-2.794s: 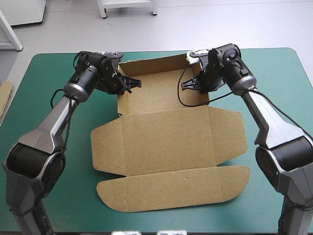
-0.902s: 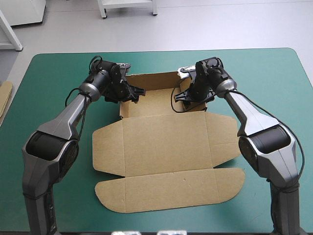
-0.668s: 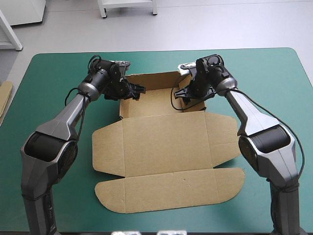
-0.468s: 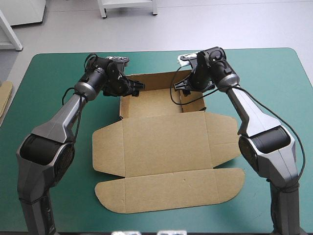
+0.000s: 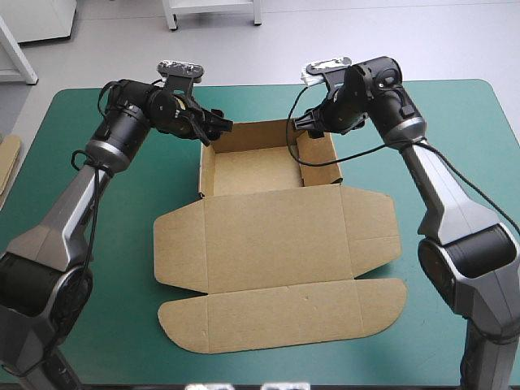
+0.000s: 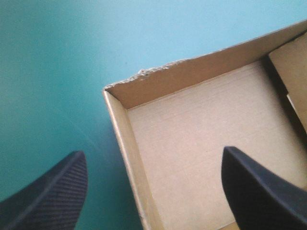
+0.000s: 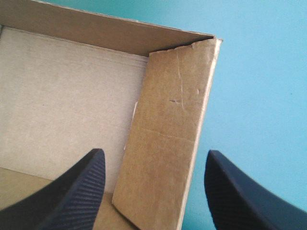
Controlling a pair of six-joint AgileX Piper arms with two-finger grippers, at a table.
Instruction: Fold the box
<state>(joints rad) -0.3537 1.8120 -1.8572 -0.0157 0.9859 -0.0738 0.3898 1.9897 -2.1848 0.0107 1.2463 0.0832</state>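
Both of my grippers are spread wide. My left gripper (image 5: 219, 128) hangs astride the left wall of the box (image 5: 276, 236), one black finger over the teal-green cover (image 5: 455, 130) and the other above the tray floor. My right gripper (image 5: 299, 123) sits astride the right wall in the same way. Neither seems to touch the board. The box lies mid-table. Its far part is a shallow tray with back and side walls upright, and its lid is flat toward the near edge with side wings and a long rounded flap. The brown board is matte with faint corrugation lines. The back-left corner is ragged, and the right wall's tucked flap shows creases. My fingers have a fine woven grain. Earlier both grippers were lower and nearly closed, at the tops of the side walls. They have since lifted and opened, and the walls now stand squarer.
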